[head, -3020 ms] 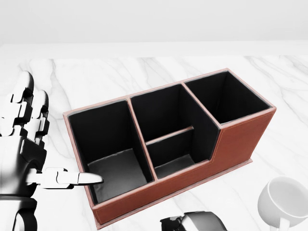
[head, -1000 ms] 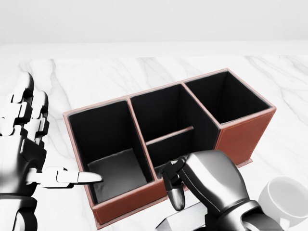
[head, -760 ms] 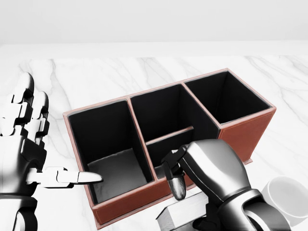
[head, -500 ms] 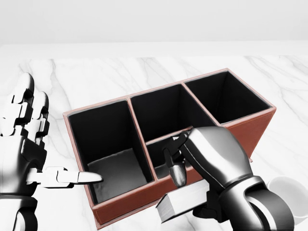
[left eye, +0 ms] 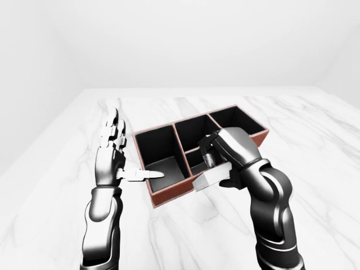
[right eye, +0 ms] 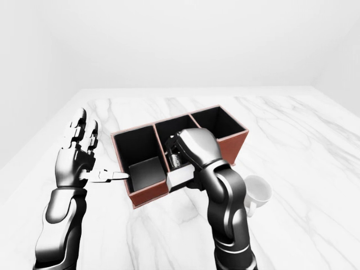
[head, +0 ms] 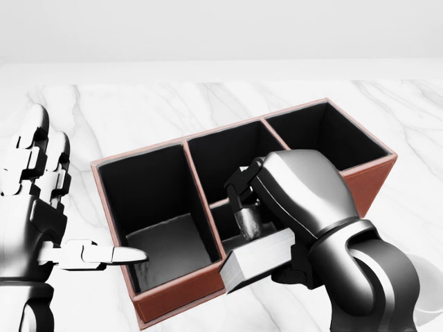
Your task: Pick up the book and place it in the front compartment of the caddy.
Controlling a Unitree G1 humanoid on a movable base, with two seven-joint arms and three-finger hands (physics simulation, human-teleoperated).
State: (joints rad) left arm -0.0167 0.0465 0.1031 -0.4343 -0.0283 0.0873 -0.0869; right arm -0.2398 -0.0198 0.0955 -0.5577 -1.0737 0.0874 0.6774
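The red-brown caddy (head: 349, 197) with black compartments stands on the marble table, in the middle of the head view. My right hand (head: 266, 232) is shut on a small grey book (head: 256, 258) and holds it over the caddy's near wall, at the small low compartment (head: 232, 220) in the middle. The hand hides most of that compartment. My left hand (head: 41, 207) is open at the left, fingers up, its thumb (head: 104, 256) pointing at the caddy's left compartment (head: 159, 221).
A white mug (right eye: 256, 190) stands on the table right of my right arm in the right-eye view; the head view hides most of it behind the arm. The marble tabletop (left eye: 185, 225) extends around the caddy.
My right hand has risen from the bottom edge with the book and moved up and left over the caddy's near wall. The left hand has not moved.
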